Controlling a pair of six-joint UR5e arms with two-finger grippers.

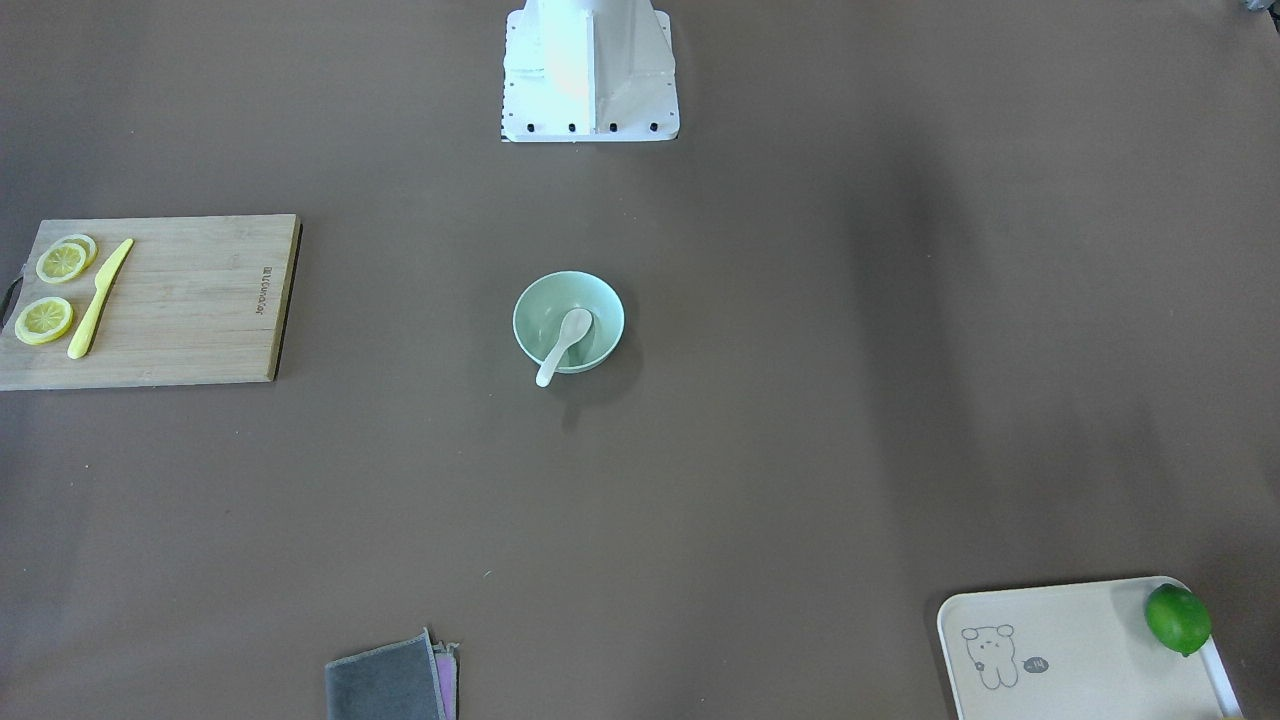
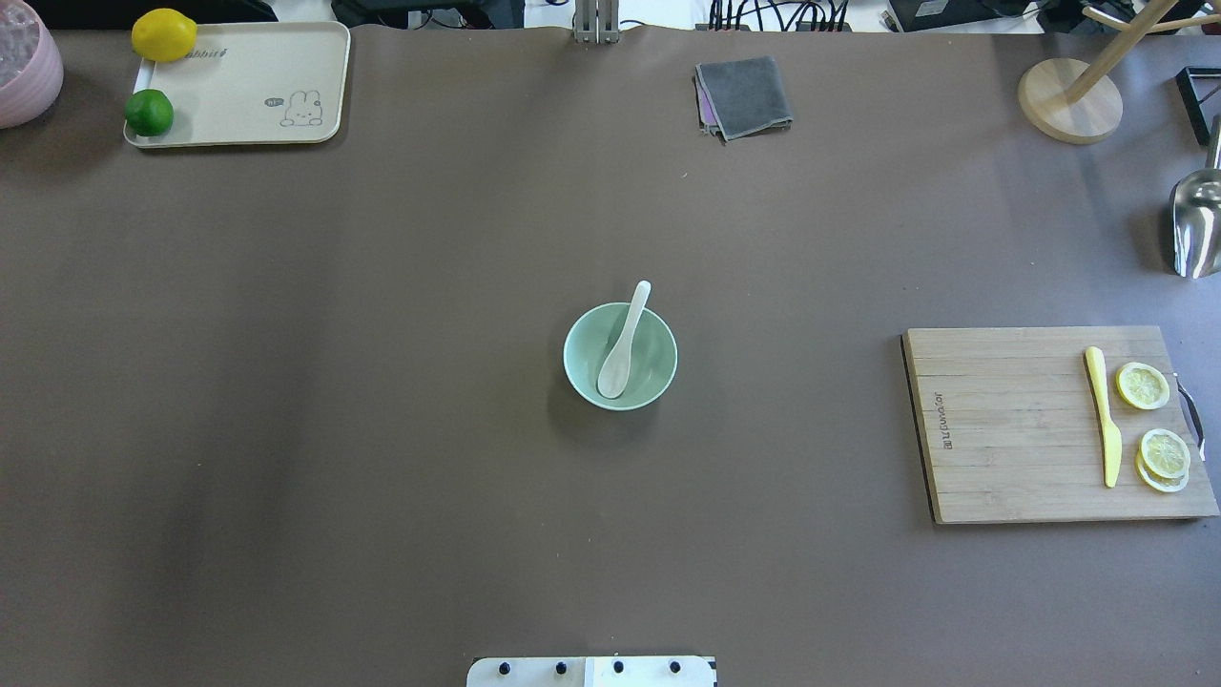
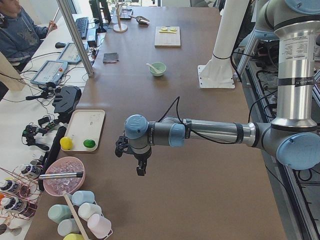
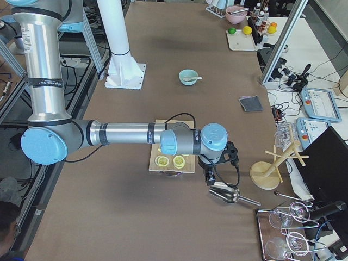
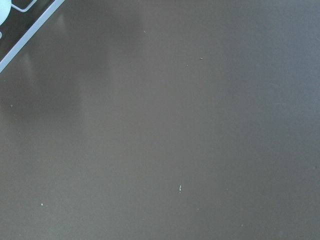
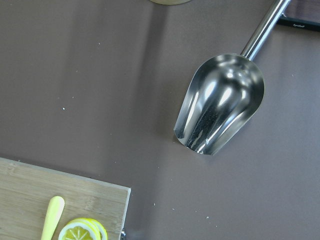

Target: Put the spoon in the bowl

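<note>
The white spoon (image 1: 562, 343) lies in the mint-green bowl (image 1: 533, 312) at the table's middle. Its scoop rests on the bowl's bottom and its handle leans over the rim. Both show in the overhead view too, the spoon (image 2: 621, 345) inside the bowl (image 2: 660, 360). The left gripper (image 3: 140, 168) hangs over the table's left end, far from the bowl (image 3: 158, 69). The right gripper (image 4: 210, 176) hangs over the right end near the cutting board, far from the bowl (image 4: 188, 77). I cannot tell whether either gripper is open or shut. Neither wrist view shows fingers.
A wooden cutting board (image 2: 1011, 429) with a yellow knife (image 2: 1102, 415) and lemon slices (image 2: 1143, 385) lies on the right. A steel scoop (image 6: 220, 102) lies beyond it. A cream tray (image 2: 248, 67) holds a lime (image 2: 150, 113) and a lemon (image 2: 164, 34). A grey cloth (image 2: 744, 95) lies at the far edge.
</note>
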